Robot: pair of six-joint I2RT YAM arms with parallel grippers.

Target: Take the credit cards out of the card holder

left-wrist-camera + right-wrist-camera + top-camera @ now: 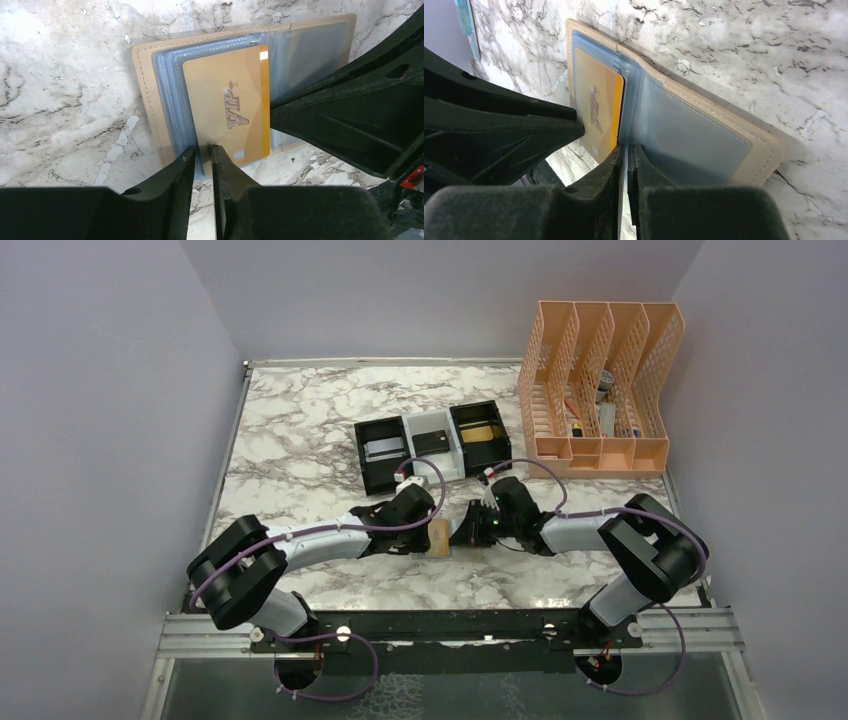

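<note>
- The card holder lies open on the counter, between the two arms, so each can work one side.
- The right tool has its fingers together on a clear pocket leaf by the card holder's fold, likely pinning it.
- The left tool is closing on the end of the gold card, probably to draw it out.
- Count: one card in the card holder, two tools, three bins beyond it.

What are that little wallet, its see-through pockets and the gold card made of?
The card holder looks like tan leather or imitation, matte, with stitching along its edge. Its pockets seem thin clear plastic, bluish and glossy. The gold card looks like stiff plastic with a metallic sheen and printed VIP lettering.
</note>
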